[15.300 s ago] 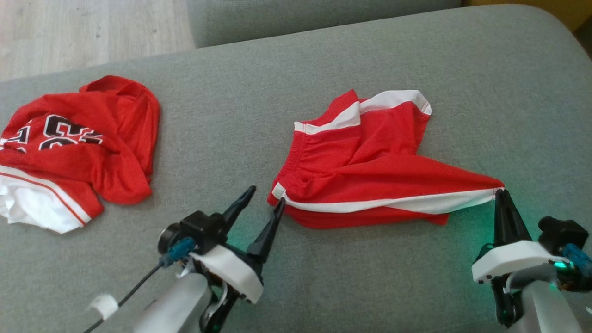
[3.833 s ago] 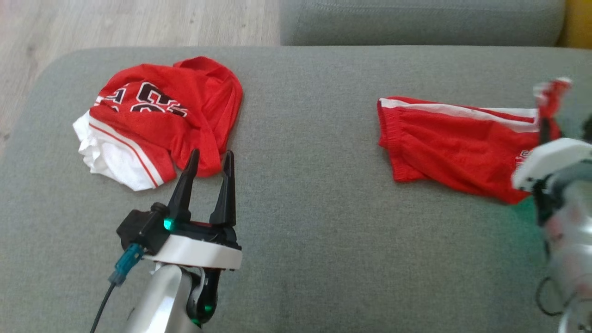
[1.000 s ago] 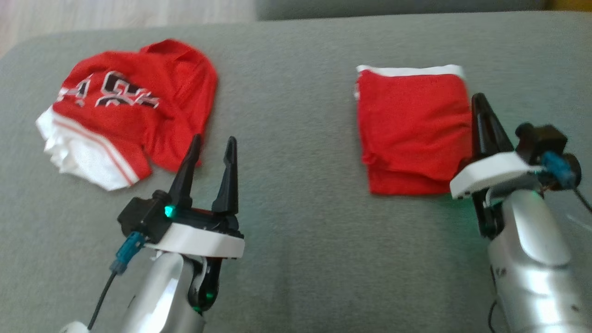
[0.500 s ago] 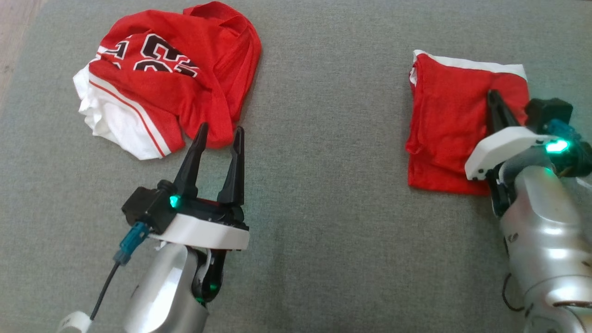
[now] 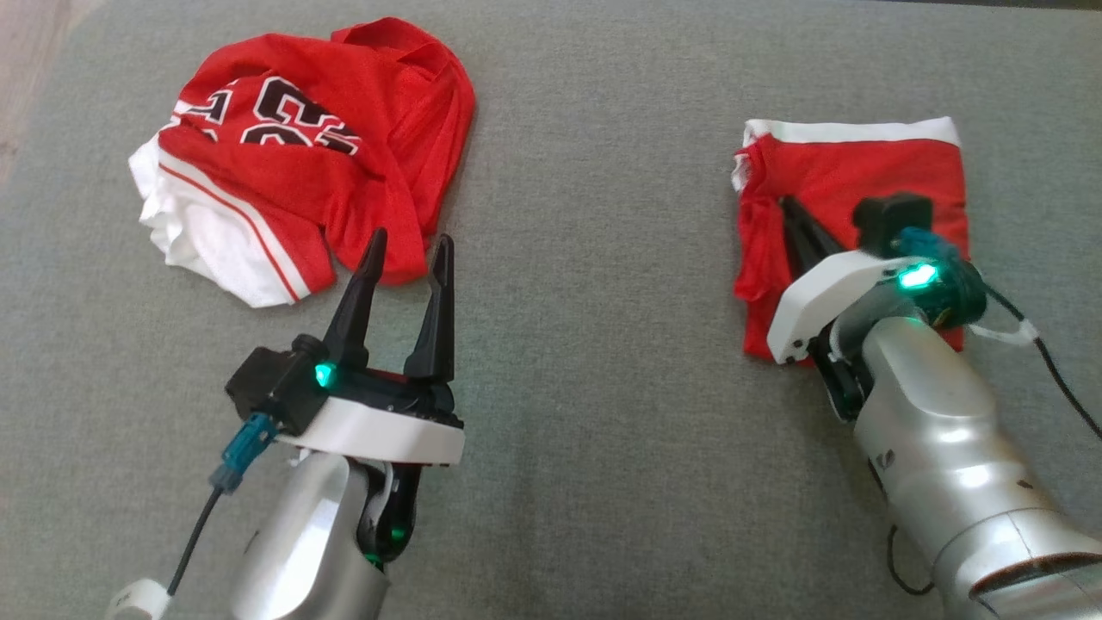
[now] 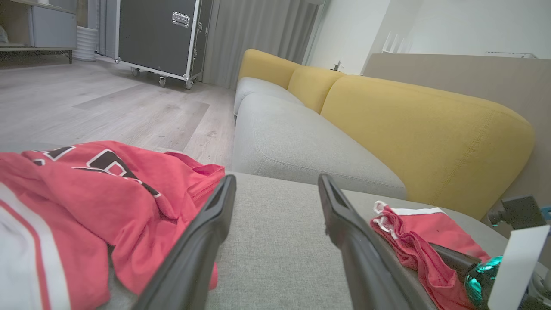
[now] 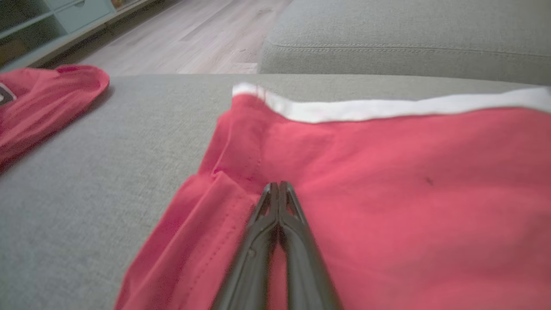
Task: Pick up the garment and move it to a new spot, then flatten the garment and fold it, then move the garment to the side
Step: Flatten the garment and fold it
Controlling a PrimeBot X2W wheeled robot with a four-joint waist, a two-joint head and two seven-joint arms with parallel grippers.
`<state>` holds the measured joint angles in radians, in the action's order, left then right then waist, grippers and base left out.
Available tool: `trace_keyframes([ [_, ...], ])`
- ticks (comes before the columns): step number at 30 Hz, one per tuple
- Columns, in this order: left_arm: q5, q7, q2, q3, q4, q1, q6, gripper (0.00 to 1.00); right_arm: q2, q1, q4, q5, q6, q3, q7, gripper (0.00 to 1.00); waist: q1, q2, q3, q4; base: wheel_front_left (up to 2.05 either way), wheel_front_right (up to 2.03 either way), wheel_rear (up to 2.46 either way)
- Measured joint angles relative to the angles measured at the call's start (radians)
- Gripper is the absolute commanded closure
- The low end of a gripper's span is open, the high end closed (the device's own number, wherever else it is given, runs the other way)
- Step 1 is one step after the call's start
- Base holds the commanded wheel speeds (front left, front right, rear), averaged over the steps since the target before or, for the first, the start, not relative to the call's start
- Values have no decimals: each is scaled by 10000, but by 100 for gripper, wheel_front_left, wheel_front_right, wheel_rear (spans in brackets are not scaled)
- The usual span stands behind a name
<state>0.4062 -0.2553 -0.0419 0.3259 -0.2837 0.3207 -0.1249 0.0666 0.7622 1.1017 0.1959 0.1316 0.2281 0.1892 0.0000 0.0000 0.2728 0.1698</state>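
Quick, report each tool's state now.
Left tool: open, holding nothing.
Right tool: shut, tips on the folded red shorts, no cloth visibly pinched.

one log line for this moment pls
stage: shorts folded on couch | left pincer: open, near jersey | right pincer: shut, tips on shorts

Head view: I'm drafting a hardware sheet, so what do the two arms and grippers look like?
The left forearm and right forearm are smooth silver, each capped by a white collar. The left gripper and right gripper have two long, tapering black fingers. Each wrist carries a green light, a black camera block and a teal connector with a black cable.
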Motion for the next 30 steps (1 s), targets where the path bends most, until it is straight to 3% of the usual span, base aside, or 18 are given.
trace_keyframes([
  [6, -12, 0, 0, -130, -48, 0, 0, 0, 13, 74, 201, 326, 0, 748, 397, 100, 0, 0, -151, -270, 0, 0, 0],
  [11, -19, 0, 0, -345, -42, -32, 0, 0, 27, 65, -92, 311, 0, 299, 579, 100, 0, 0, -451, -645, 0, 0, 0],
  [16, -102, 0, 2, -504, -36, -230, 0, 0, 178, -185, -2182, 58, 0, -844, 612, 100, 0, 0, -778, -1141, 0, 0, 0],
  [21, -111, 0, 0, -713, -94, -465, 0, 0, 290, -1772, -3808, -443, 0, -1837, 621, 100, -1, 0, -1196, -1602, 0, 0, 0],
  [29, -113, 0, -2, -941, -167, -1066, 0, 0, -27, -4160, -5471, -642, 0, -2268, 621, 100, -1, 0, -1822, -2252, 0, 0, 0],
  [30, -113, 0, -2, -953, -165, -1141, 0, 0, -56, -4409, -5651, -642, 0, -2330, 621, 41, -2, 0, -1871, -2311, 0, 0, 0],
])
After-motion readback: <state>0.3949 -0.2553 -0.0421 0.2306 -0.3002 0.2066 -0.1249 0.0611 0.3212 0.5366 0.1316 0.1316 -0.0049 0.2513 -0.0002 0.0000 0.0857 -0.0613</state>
